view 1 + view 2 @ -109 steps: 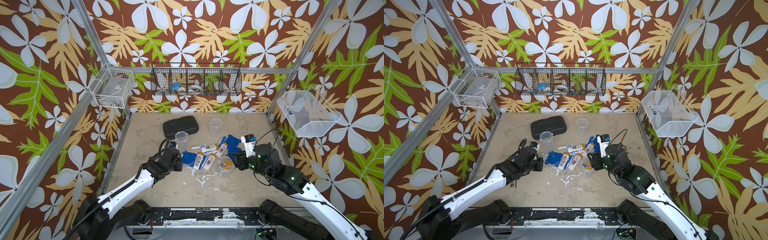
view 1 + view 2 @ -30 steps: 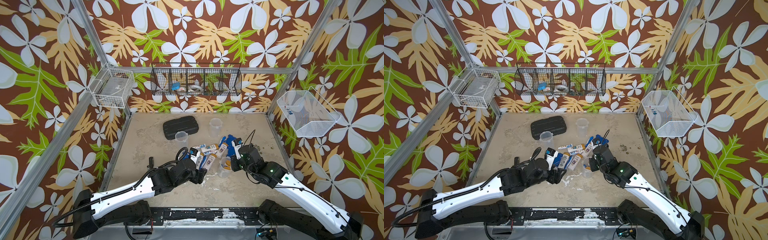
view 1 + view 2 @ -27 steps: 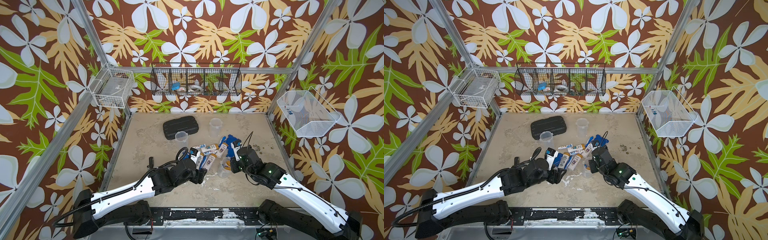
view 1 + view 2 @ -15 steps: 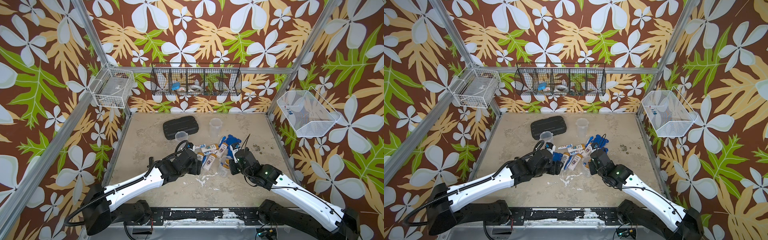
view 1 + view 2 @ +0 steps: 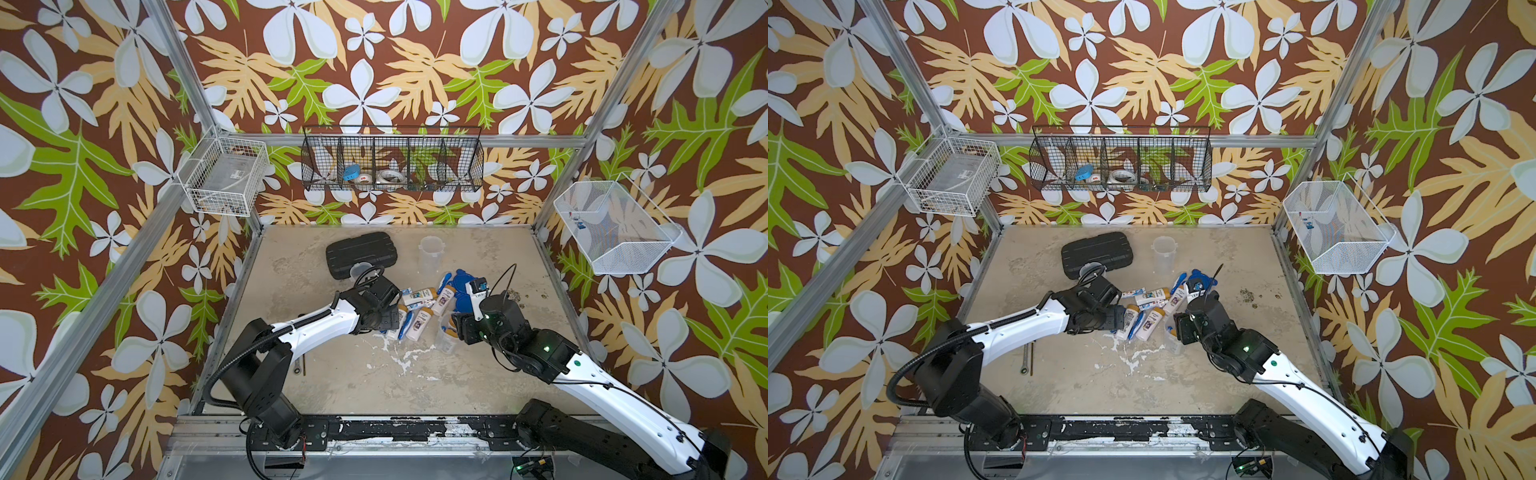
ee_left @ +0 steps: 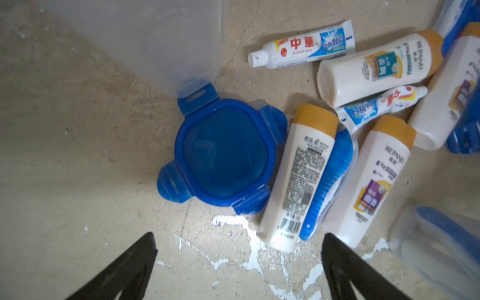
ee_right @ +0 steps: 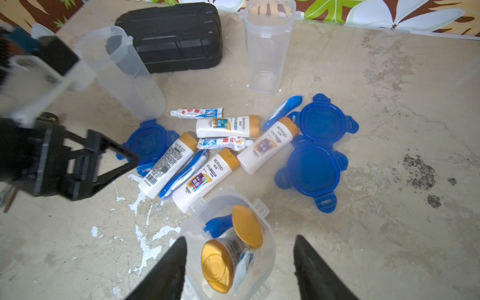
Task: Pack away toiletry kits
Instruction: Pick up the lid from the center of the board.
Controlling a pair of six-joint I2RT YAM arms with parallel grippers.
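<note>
1. This is a robotics lab test cell: aluminium frame bars (image 5: pixel 532 141) carry flat panels of printed floral wallpaper (image 5: pixel 353 95).
2. Two white robot arms (image 5: pixel 320 326) sit on a black rail (image 5: pixel 374 432) in front of a stained desk (image 5: pixel 374 382).
3. Wire baskets (image 5: pixel 461 166) hang on the walls.

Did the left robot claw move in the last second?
Yes. The left gripper has gone farther back on the table, closer to the black case.

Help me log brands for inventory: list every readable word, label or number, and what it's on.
"中華", "ZHONG HUA": toothpaste tube.
"REPAND": teal-label bottle.
"REPAND": purple-label bottle.
"REPAND": second purple-label bottle.
Fine print and barcode digits on the barcode bottle: too small to read.
Lettering on the second tube: too blurred.
</note>
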